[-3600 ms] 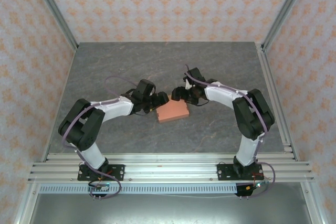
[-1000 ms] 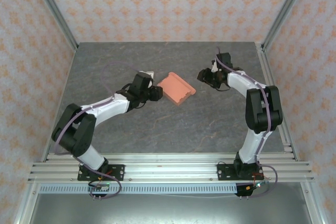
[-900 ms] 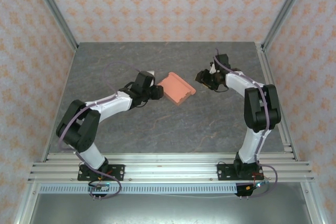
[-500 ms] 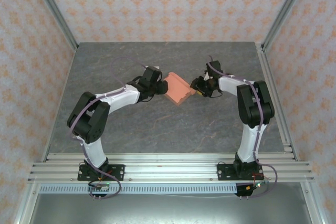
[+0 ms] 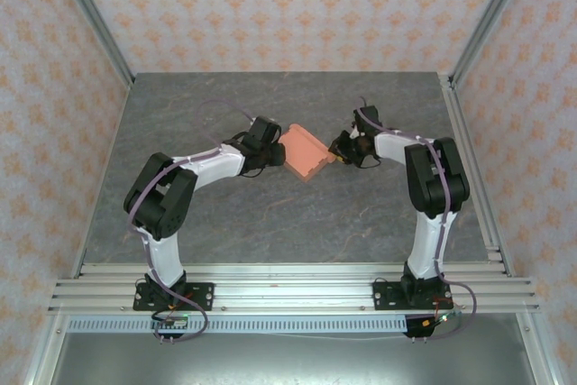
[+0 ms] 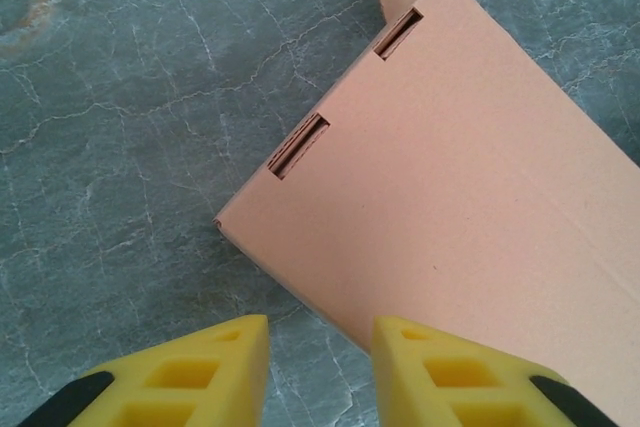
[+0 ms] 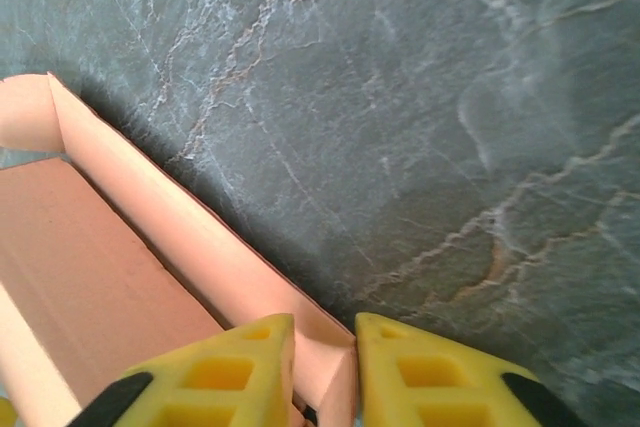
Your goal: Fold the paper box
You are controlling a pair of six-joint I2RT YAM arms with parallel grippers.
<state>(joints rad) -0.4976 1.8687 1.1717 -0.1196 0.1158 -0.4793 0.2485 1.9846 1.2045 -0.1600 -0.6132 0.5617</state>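
Paper box (image 5: 303, 152) lies flat on the grey surface (image 5: 270, 223), approx. mid-way btwn the two arms and turned at an angle. Left tool (image 6: 320, 327) is partly open w/ nothing in its grip; the box's edge sits just ahead of its fingertips. Right tool (image 7: 325, 332) is nearly closed, pinching the end of the box's raised side wall, w/ both pads touching it.

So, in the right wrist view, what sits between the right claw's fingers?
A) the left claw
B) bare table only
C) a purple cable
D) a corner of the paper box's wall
D: a wall end of the paper box fills the gap between the yellow fingers of the right claw.
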